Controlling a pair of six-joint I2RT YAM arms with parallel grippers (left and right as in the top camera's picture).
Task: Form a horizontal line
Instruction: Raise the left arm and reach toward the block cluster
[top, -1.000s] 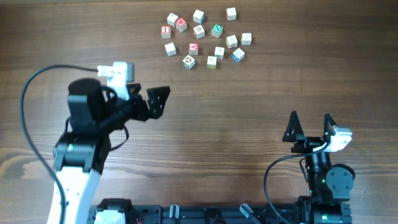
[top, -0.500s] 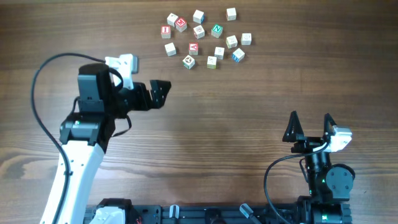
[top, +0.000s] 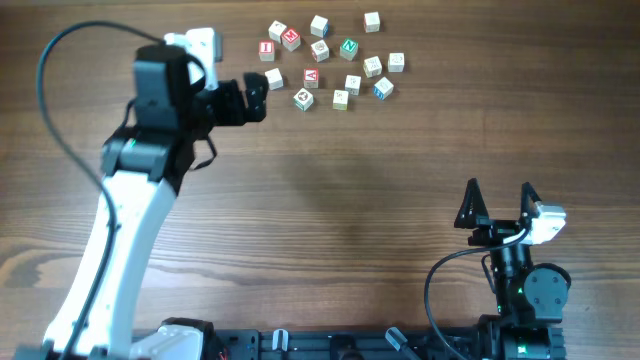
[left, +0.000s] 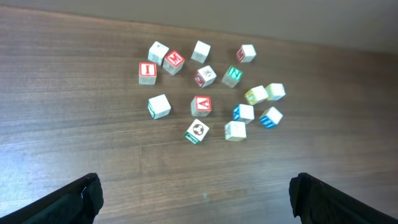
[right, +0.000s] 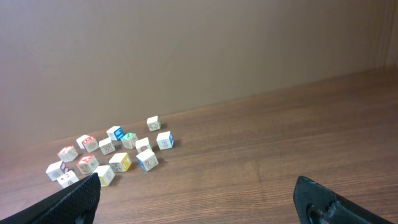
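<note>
Several small wooden letter cubes lie in a loose scattered cluster (top: 330, 62) at the far middle of the table; no straight row of three shows. Among them are a red "I" cube (top: 266, 48), a red "V" cube (top: 311, 77) and a plain pale cube (top: 273, 78). My left gripper (top: 261, 95) is open and empty, above the table just left of the pale cube. In the left wrist view the cluster (left: 211, 93) lies ahead of the open fingers (left: 196, 199). My right gripper (top: 499, 190) is open and empty near the front right, far from the cubes (right: 112, 158).
The brown wooden table (top: 380, 180) stretches between the cluster and the right arm. The left arm's black cable (top: 50, 110) loops at the left side. The arm bases (top: 350, 345) sit along the front edge.
My left arm has swung away from me, bringing its open gripper up to the left side of the cube cluster. The cubes and right arm have not moved.
</note>
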